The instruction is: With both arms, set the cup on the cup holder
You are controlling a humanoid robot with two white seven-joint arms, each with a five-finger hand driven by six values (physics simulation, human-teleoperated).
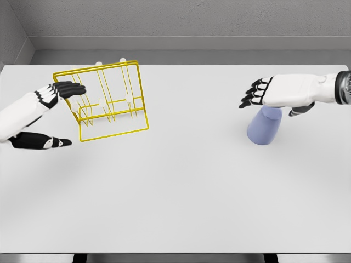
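On the white table (175, 192), the blue cup (264, 126) stands upside down at middle right. Just above it hovers the right hand (277, 92), fingers spread, holding nothing. At upper left, the left hand (52, 98), fingers extended, touches the tilted yellow wire rack (109, 101).

The upper end of the cup (265, 127) is partly covered by the right robot hand (274, 92), so contact between palm and cup cannot be judged. The right arm is cut off at the picture's right edge, the left arm at the left edge. Behind the fingers of the left robot hand (57, 93), part of the cup holder (104, 101) is hidden. The table (181, 192) is cropped at the bottom.
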